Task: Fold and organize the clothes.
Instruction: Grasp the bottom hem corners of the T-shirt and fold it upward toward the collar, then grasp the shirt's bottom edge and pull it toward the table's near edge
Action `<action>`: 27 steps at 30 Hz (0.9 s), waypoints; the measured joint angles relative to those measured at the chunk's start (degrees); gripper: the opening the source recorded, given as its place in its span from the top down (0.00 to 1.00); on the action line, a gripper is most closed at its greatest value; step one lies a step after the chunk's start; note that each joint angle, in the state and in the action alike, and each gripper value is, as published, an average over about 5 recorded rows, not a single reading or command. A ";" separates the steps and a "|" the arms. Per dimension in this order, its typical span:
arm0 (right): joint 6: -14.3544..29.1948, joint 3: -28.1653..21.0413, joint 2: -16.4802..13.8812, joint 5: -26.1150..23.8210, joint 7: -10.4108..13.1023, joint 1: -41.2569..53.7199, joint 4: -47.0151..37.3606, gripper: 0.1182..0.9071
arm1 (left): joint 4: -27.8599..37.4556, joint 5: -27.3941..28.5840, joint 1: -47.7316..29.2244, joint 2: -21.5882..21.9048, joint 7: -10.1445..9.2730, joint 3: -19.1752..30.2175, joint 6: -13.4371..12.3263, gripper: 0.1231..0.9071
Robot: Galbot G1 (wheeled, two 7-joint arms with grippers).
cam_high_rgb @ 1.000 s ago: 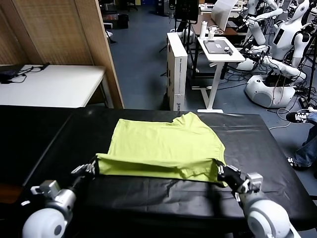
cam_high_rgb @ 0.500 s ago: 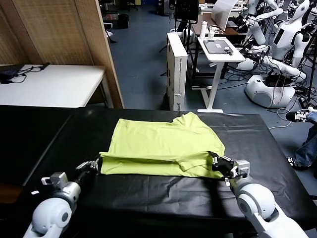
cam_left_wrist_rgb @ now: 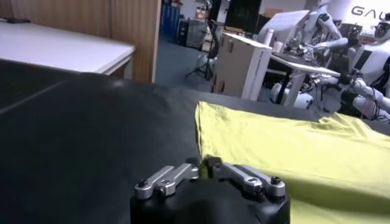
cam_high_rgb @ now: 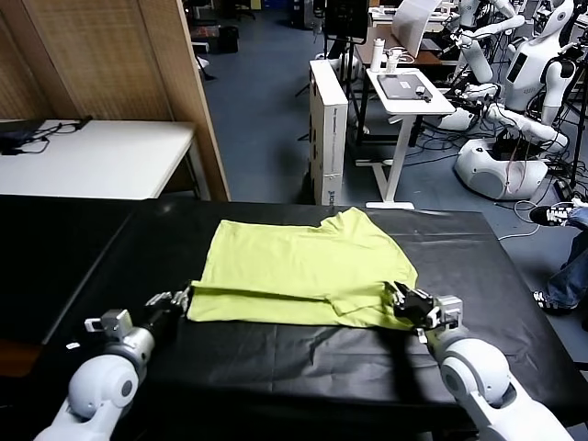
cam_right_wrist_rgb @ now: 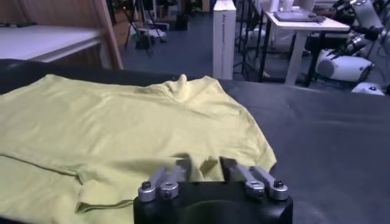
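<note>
Head view – desk: a desk (cam_high_rgb: 276,367) draped in black covering fills the foreground.
Head view – T-shirt: the lime T-shirt (cam_high_rgb: 303,266) lies flat on it, its near hem doubled back over the body, spanning the gap between the two grippers.
Head view – left gripper: the left gripper (cam_high_rgb: 175,300) sits at the shirt's near left corner, fingers parted, holding nothing that can be seen.
Head view – right gripper: the right gripper (cam_high_rgb: 404,303) is at the near right corner, touching the folded edge, fingers spread.
Head view – room: beyond the grippers stand a white table (cam_high_rgb: 92,156), a wooden partition (cam_high_rgb: 175,83), a white cabinet (cam_high_rgb: 329,129), a small white stand (cam_high_rgb: 404,101) and white robots (cam_high_rgb: 514,92) on blue-grey floor.
Left wrist view – gripper: the fingers (cam_left_wrist_rgb: 167,178) stand apart; the shirt's (cam_left_wrist_rgb: 286,146) corner lies just ahead of them on the black covering (cam_left_wrist_rgb: 91,134).
Right wrist view – gripper: the fingers (cam_right_wrist_rgb: 253,176) stand apart over the shirt's (cam_right_wrist_rgb: 122,122) folded edge, the cloth spreading ahead; whether they touch it I cannot tell.
</note>
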 joint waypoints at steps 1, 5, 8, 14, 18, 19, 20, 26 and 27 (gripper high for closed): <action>-0.03 0.59 -0.10 -0.01 -0.05 -1.04 0.37 0.00 | -0.40 0.28 0.52 -0.13 -0.09 -0.27 0.21 0.06; -0.05 2.70 -0.33 -0.05 -0.39 -5.06 1.20 0.00 | -2.50 1.20 3.06 -0.81 -0.23 -1.17 0.79 0.00; 0.00 3.64 -0.39 -0.14 -0.64 -7.26 1.19 0.00 | -3.99 2.22 5.21 -1.54 -0.24 -1.43 1.02 0.00; 0.04 4.09 -0.51 -0.20 -0.88 -8.90 0.98 0.00 | -4.78 3.39 8.15 -2.95 -0.01 -1.45 1.14 0.00; 0.05 4.21 -0.51 -0.27 -0.99 -9.43 0.73 0.10 | -4.77 3.40 8.72 -3.34 0.08 -1.46 1.10 0.00; 0.05 4.21 -0.48 -0.32 -1.02 -9.53 0.68 0.13 | -4.81 3.39 8.75 -3.39 0.07 -1.44 1.10 0.00; 0.05 4.21 -0.44 -0.37 -1.06 -9.60 0.65 0.19 | -4.91 3.37 8.76 -3.43 0.06 -1.40 1.10 0.00; 0.04 4.16 -0.31 -0.52 -1.20 -9.74 0.50 0.52 | -5.31 3.36 8.91 -3.82 -0.22 -0.85 1.21 0.05; 0.03 4.15 -0.31 -0.55 -1.21 -9.75 0.50 0.59 | -5.27 3.40 8.93 -3.89 -0.29 -0.76 1.22 0.10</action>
